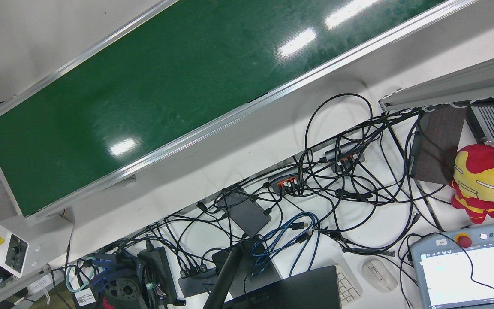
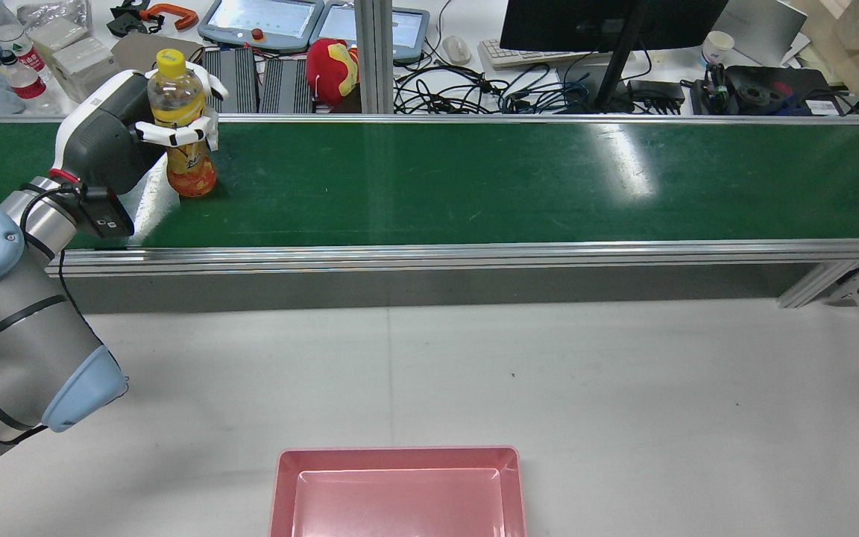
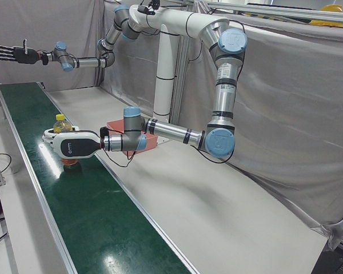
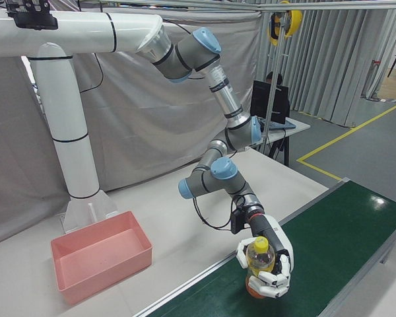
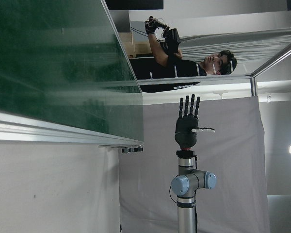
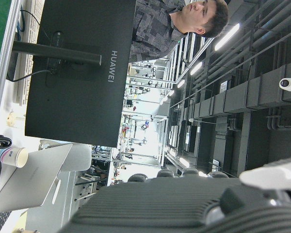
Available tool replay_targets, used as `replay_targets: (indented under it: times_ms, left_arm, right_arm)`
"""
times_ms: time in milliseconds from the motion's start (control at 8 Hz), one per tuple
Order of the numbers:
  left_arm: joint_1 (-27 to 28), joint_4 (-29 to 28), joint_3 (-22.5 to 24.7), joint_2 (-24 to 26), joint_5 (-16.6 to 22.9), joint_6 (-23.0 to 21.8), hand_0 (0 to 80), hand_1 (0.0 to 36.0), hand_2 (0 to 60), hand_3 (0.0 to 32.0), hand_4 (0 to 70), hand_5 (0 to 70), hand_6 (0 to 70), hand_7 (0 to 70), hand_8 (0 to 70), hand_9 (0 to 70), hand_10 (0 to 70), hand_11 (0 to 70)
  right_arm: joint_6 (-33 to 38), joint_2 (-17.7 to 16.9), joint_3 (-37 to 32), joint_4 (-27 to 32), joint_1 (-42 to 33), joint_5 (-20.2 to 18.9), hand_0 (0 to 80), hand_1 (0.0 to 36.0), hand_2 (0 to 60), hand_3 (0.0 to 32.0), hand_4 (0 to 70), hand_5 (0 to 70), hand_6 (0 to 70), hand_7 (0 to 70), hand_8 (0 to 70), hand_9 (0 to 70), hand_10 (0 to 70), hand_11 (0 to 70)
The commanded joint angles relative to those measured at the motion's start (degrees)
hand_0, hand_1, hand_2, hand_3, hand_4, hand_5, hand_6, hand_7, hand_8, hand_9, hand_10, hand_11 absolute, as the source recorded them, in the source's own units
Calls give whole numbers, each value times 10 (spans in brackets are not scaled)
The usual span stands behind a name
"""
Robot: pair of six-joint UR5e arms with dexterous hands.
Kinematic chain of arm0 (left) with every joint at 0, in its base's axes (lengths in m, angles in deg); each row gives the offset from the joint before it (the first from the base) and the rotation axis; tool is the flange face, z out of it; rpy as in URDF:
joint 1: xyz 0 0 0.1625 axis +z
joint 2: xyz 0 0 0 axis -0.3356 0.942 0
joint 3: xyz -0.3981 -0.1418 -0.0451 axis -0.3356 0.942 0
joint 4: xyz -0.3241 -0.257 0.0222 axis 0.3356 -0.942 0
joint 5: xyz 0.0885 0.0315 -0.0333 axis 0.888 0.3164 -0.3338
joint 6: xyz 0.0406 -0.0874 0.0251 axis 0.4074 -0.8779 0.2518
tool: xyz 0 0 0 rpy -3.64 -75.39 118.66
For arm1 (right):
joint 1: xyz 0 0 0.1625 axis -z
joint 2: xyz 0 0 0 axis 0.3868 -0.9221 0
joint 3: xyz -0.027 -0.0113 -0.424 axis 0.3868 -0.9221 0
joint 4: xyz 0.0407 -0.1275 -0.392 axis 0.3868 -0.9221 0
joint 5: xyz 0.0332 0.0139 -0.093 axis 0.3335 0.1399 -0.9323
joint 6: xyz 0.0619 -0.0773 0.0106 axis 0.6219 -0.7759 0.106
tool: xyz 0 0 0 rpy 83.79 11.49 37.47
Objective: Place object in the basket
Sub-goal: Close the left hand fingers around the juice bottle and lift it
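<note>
Rear view: the long green conveyor belt (image 2: 474, 179) runs across the whole width of the station, and the left hand's white fingers (image 2: 176, 136) are over its left end, near the far rail. The grey left arm (image 2: 12, 313) reaches in from the near left corner – elbow low over the white tabletop (image 2: 623, 388), forearm slanting up to the belt.

The shallow rectangular pink plastic basket (image 2: 284, 492) sits on that tabletop at the near edge, well apart from the fingers and on the robot's side of the belt; nothing lies in it.

The left hand (image 2: 101, 142), grey-bodied with white fingers, is closed around the clear plastic bottle of orange drink with a yellow cap (image 2: 189, 168). The fingers wrap the bottle's upper half from both sides, the cap stands just above them and the orange base shows below them, down at the belt surface. The bottle stands upright. In the right-front view the same clasp shows from the other side: fingers (image 4: 277, 277) curled across the front of the bottle (image 4: 259, 254), the basket (image 4: 99, 264) far off to their left.

The black right hand (image 3: 14, 54) is held high at the far end of the belt – fingers straight, spread apart, holding nothing
</note>
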Motion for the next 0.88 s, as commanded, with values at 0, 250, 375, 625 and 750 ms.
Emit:
replay_targets:
  times_ms: [0, 250, 375, 625, 750]
  left_arm:
    - [2, 33, 22, 11, -3, -3, 770, 360, 600, 0, 700, 700, 700, 700, 700, 700, 583, 700]
    - [30, 77, 84, 18, 13, -2, 791, 360, 600, 0, 700, 700, 700, 700, 700, 700, 571, 700]
    - [69, 129, 147, 14, 17, 2, 800, 360, 600, 0, 700, 700, 700, 700, 700, 700, 574, 700]
    - [141, 165, 210, 11, 28, 3, 759, 360, 600, 0, 700, 700, 700, 700, 700, 700, 557, 700]
    - [182, 165, 219, 10, 34, 13, 759, 360, 600, 0, 700, 700, 700, 700, 700, 700, 544, 700]
  right_arm:
    - [0, 0, 1, 0, 0, 0, 0, 0, 0, 0, 0, 0, 0, 0, 0, 0, 0, 0]
    - [0, 0, 1, 0, 0, 0, 0, 0, 0, 0, 0, 0, 0, 0, 0, 0, 0, 0]
    - [0, 0, 1, 0, 0, 1, 0, 0, 0, 0, 0, 0, 0, 0, 0, 0, 0, 0]
    - [0, 0, 0, 0, 0, 1, 0, 0, 0, 0, 0, 0, 0, 0, 0, 0, 0, 0]
    - [0, 0, -1, 0, 1, 0, 0, 0, 0, 0, 0, 0, 0, 0, 0, 0, 0, 0]
